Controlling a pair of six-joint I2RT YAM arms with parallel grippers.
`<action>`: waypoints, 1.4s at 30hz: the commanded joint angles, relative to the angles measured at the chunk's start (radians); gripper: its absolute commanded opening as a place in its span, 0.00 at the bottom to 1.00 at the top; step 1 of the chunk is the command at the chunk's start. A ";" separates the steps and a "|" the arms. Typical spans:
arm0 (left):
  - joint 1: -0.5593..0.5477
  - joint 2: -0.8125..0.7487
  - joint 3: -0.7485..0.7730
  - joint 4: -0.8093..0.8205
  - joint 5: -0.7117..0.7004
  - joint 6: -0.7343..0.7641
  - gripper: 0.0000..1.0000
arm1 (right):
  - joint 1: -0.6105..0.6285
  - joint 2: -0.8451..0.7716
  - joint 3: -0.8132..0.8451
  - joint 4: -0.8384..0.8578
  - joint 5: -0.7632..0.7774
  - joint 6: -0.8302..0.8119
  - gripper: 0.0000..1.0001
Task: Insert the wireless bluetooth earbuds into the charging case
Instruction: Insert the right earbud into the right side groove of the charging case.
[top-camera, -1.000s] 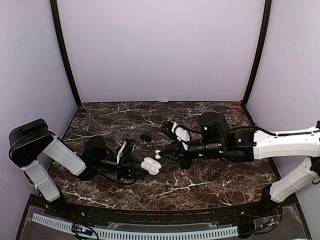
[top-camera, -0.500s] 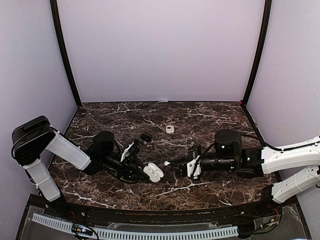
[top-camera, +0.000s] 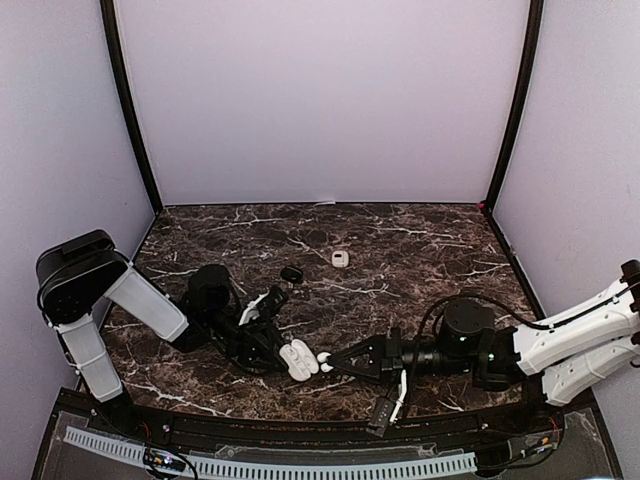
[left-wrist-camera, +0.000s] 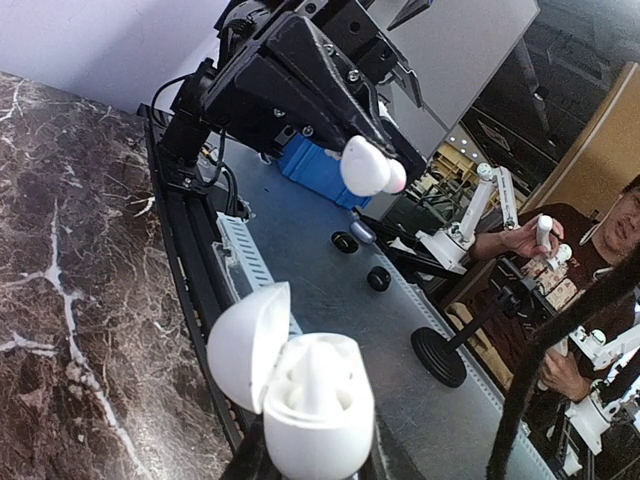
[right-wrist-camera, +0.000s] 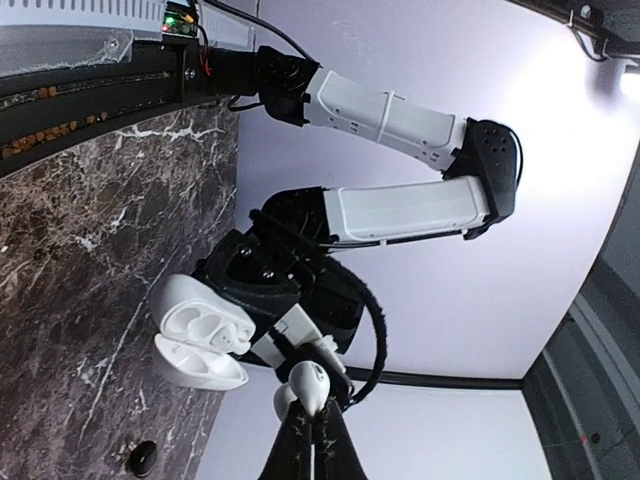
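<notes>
Earbud: one tiny glossy white earbud (top-camera: 325, 364) is pinched at the very tip of the right gripper (top-camera: 333, 364), over the near-middle part of the counter (top-camera: 430, 250).

Earbud to case: it hangs just beside the open mouth of the charging case (top-camera: 297, 358), on the case's right in the overhead view. Both wrist views show a gap between the two (close, but not touching).

Charging case: white and rounded, with its lid (left-wrist-camera: 248, 345) swung open on the hinge. The right wrist view shows shaped hollows inside one half. Whether a bud already lies in it, I cannot tell.

Left gripper: the left gripper (top-camera: 286, 357) is closed narrow on the body of the case from both sides, with the open side turned toward the right arm.

Right gripper: the fingers are drawn together almost to a point, with only the earbud between them. The arm reaches in low from the right side of the counter.

Elsewhere on the counter: a small white piece (top-camera: 341, 258) lies further back near the middle. A small black piece (top-camera: 292, 273) lies to its left and a little nearer. Neither gripper touches them, and they are too small to tell what they are.

Counter: dark brown marble pattern with pale veins.

Walls: the walls (top-camera: 320, 100) are pale lilac on three sides.
</notes>
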 joint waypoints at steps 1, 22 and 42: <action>0.005 0.030 0.019 0.123 0.079 -0.092 0.02 | 0.047 0.046 0.012 0.143 0.036 -0.223 0.00; 0.006 0.199 0.031 0.695 0.178 -0.539 0.00 | 0.087 0.144 0.150 -0.186 0.111 -0.455 0.00; 0.005 0.197 0.031 0.695 0.187 -0.542 0.00 | 0.086 0.250 0.192 -0.116 0.142 -0.488 0.00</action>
